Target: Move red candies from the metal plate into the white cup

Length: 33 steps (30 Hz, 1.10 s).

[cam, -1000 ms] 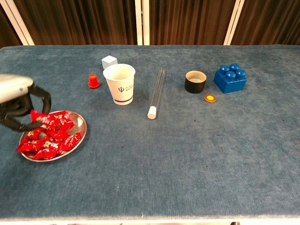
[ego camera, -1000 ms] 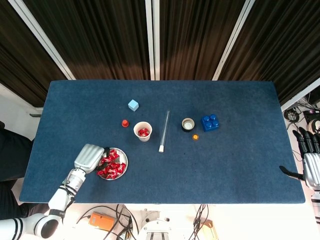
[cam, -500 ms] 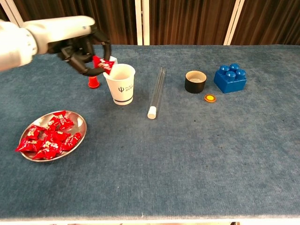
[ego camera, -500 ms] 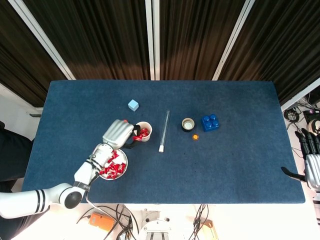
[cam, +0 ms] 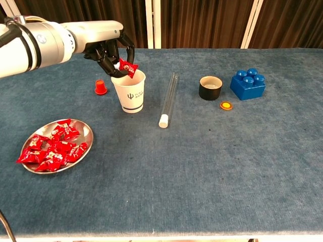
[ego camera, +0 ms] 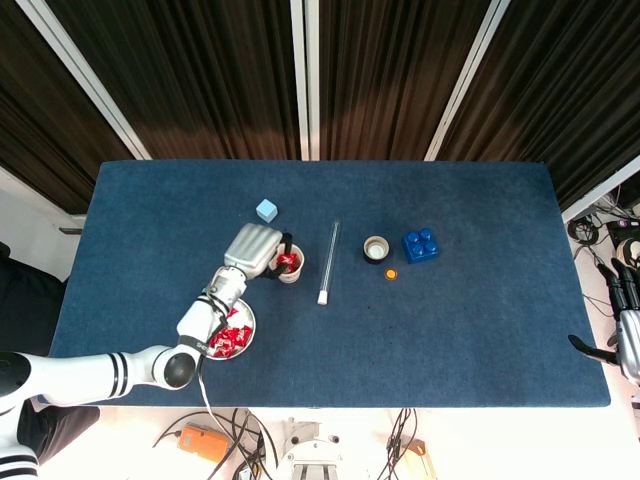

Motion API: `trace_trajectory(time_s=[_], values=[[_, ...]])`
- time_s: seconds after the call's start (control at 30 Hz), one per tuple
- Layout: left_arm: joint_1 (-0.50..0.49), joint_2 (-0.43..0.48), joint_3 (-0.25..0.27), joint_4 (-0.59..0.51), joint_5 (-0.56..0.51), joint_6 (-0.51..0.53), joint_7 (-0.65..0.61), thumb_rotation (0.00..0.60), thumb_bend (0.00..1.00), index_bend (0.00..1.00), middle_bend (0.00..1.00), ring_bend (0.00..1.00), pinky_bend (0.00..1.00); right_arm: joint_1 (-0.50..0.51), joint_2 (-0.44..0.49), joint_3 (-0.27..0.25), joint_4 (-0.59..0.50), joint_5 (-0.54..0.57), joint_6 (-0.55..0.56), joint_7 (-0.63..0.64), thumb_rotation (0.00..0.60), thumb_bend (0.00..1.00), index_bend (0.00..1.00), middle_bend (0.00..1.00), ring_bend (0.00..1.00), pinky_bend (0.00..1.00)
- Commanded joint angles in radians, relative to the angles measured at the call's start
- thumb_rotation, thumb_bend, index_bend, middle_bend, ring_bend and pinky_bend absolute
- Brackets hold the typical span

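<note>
Candy (cam: 127,67) is pinched in the left hand (cam: 112,52), right over the white cup's (cam: 128,92) rim, toward the tabletop's far-left side — release off-centre and it could drop outside, or bump the cup over. More sit on the metal plate (cam: 87,132).

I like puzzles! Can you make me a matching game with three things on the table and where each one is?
Things:
1. red candy
2. metal plate
3. blue brick

Places:
A. right of the black cup
B. pinched by the left hand over the white cup
C. near the left front of the table, holding more candies

Pairs: 1-B, 2-C, 3-A
</note>
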Motion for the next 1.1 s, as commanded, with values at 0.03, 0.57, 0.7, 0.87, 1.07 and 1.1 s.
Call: trace_trajectory(time_s=[0.03, 0.57, 0.7, 0.87, 1.07, 1.1], values=[[-0.007, 0.006, 0.011, -0.005, -0.018, 0.014, 0.009, 0.600, 0.29, 0.41, 0.96, 0.87, 0.89, 0.002, -0.001, 0.000, 0.000, -0.002, -0.002, -0.001, 0.600, 0.17, 0.00, 0.00, 0.00, 0.00], [0.185, 0.152, 0.155, -0.188, 0.264, 0.247, -0.129, 0.600, 0.25, 0.36, 0.96, 0.86, 0.88, 0.010, -0.004, 0.000, -0.004, -0.024, 0.000, -0.003, 0.600, 0.17, 0.00, 0.00, 0.00, 0.00], [0.258, 0.185, 0.226, -0.205, 0.372, 0.300, -0.177, 0.600, 0.25, 0.38, 0.96, 0.86, 0.88, 0.012, -0.005, 0.000, -0.005, -0.035, 0.007, -0.004, 0.600, 0.17, 0.00, 0.00, 0.00, 0.00], [0.314, 0.192, 0.306, -0.203, 0.458, 0.320, -0.174, 0.600, 0.25, 0.39, 0.96, 0.86, 0.88, 0.010, 0.004, 0.006, -0.014, -0.043, 0.023, -0.014, 0.600, 0.17, 0.00, 0.00, 0.00, 0.00], [0.343, 0.154, 0.347, -0.170, 0.493, 0.288, -0.174, 0.600, 0.23, 0.39, 0.96, 0.86, 0.88, 0.020, 0.008, 0.000, -0.029, -0.055, 0.008, -0.033, 0.600, 0.17, 0.00, 0.00, 0.00, 0.00], [0.346, 0.146, 0.352, -0.162, 0.498, 0.281, -0.171, 0.600, 0.22, 0.39, 0.96, 0.86, 0.88, 0.021, 0.008, -0.001, -0.031, -0.055, 0.007, -0.034, 0.600, 0.17, 0.00, 0.00, 0.00, 0.00]])
